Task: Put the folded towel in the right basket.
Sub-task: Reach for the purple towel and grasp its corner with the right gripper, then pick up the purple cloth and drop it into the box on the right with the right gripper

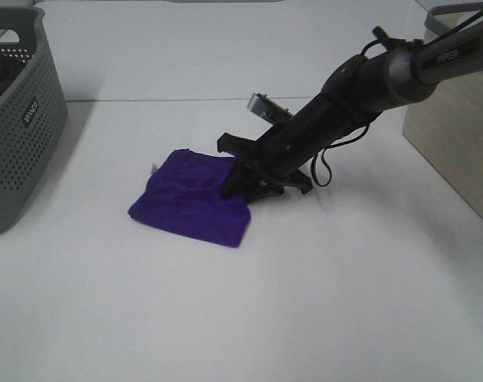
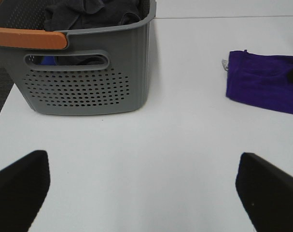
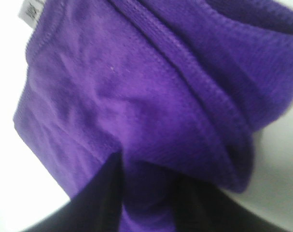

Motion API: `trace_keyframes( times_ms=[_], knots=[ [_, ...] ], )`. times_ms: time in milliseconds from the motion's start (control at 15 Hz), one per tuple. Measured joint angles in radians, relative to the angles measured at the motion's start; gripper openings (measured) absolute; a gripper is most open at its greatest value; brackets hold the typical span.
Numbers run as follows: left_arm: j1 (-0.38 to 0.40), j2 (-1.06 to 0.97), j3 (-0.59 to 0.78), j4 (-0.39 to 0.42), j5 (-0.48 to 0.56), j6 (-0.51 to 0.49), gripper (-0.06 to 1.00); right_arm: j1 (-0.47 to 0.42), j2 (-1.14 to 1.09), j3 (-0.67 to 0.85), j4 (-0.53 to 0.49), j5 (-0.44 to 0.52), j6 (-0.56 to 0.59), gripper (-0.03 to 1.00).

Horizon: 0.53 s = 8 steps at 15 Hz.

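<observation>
My right pincer (image 1: 239, 179) sits low on the table (image 1: 305, 310), closing on the right edge of the towel (image 1: 189, 203). Cloth bunches inside it, though the close view is blurred, and the hold isn't firm yet. The rest of the towel lies flat ahead of the pincer; pinching low should catch every fold. The right basket (image 1: 456, 119) stands well to the right of it. My left pincer (image 2: 146, 193) hangs open, well apart.
</observation>
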Motion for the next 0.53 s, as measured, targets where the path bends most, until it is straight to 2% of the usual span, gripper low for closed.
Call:
trace_keyframes(
  times_ms=[67, 133, 333, 533],
  knots=[
    [0.000, 0.000, 0.000, 0.000, 0.000, 0.000, 0.99, 0.020, 0.011, -0.009, 0.002, 0.000, 0.001, 0.16],
    [0.000, 0.000, 0.000, 0.000, 0.000, 0.000, 0.99, 0.026, 0.016, -0.019, 0.005, 0.005, 0.003, 0.05],
    [0.000, 0.000, 0.000, 0.000, 0.000, 0.000, 0.99, 0.025, -0.003, -0.025, -0.009, 0.021, 0.009, 0.05],
    [0.000, 0.000, 0.000, 0.000, 0.000, 0.000, 0.99, 0.025, -0.094, 0.003, -0.132, 0.023, 0.011, 0.05]
  ],
)
